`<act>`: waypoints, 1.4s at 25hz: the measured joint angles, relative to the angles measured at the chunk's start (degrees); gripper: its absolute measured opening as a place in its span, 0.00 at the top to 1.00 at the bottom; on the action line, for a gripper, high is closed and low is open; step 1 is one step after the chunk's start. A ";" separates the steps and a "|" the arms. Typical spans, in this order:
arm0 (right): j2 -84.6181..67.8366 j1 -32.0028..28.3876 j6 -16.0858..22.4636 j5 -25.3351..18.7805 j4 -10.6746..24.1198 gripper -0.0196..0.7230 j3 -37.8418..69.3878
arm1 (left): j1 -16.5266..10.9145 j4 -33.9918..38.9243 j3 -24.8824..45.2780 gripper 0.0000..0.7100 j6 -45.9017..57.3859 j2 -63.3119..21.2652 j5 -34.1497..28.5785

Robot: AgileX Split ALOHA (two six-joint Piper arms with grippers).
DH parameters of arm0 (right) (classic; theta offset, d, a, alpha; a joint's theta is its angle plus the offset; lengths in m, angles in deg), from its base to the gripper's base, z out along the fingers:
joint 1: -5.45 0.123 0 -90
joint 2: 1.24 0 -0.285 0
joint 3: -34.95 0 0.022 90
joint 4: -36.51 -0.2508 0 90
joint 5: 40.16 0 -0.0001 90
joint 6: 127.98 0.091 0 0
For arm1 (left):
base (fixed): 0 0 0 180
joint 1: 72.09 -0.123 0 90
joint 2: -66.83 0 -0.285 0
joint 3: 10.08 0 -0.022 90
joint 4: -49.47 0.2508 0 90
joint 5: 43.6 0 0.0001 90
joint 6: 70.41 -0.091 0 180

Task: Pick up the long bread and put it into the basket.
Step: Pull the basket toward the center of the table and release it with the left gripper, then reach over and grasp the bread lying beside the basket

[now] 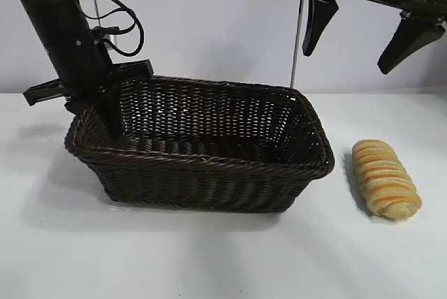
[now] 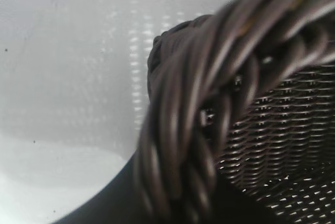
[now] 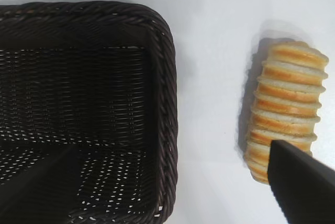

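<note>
A: Right gripper [image 1: 374, 33] first. Jaws are standing spread wide, nothing between them, hanging high over the table [image 1: 223, 257]. Below it and slightly toward the basket-free side, the long bread [image 1: 385, 177] is lying flat on the table, striped top up, untouched.

B: Wrist cam agreeing?

A: Yes. One right fingertip [image 3: 303, 182] is overlapping the near end of the long bread [image 3: 285, 103] in that view, but judging from the exterior it's well above it, not touching.

B: Left gripper?

A: Left gripper [image 1: 105, 107] is sitting down at the basket's far-left corner, one finger dipping inside the wall, the braided rim [image 2: 209, 109] filling its camera. Can't tell whether its jaws are spread or pinching the rim; looks like it's there to steady the basket [image 1: 209, 173].

B: Step?

A: Pre-grasp, I'm judging. Bread not yet picked. Next move is calling for the right gripper to drop straight down, straddle the loaf across its short width, close gently since it looks soft, then lift and carry over the rim beside it.

B: Basket contents?

A: Nothing showing inside it, only weave. Bread is just beside its right end wall, apart from it.
</note>
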State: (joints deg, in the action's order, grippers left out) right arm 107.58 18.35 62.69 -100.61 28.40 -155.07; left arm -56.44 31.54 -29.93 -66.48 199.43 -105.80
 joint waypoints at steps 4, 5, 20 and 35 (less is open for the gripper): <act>0.00 0.00 0.00 0.00 0.00 0.04 0.00 | 0.00 0.05 0.00 0.06 0.60 -1.43 -1.17; 0.00 0.00 0.00 0.00 0.00 0.04 0.00 | 0.00 0.19 0.00 0.05 0.67 -2.39 -1.42; 0.00 0.00 0.00 -1.12 0.00 0.04 0.00 | 0.00 4.54 10.65 0.02 3.67 -24.92 -5.15; 0.00 0.00 0.00 -1.89 0.00 0.04 0.00 | 0.00 4.71 11.11 0.02 5.60 -29.22 -5.34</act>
State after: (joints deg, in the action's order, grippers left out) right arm 107.58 18.35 62.69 -102.50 28.40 -155.07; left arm -56.44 36.25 -18.82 -60.88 170.21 -111.14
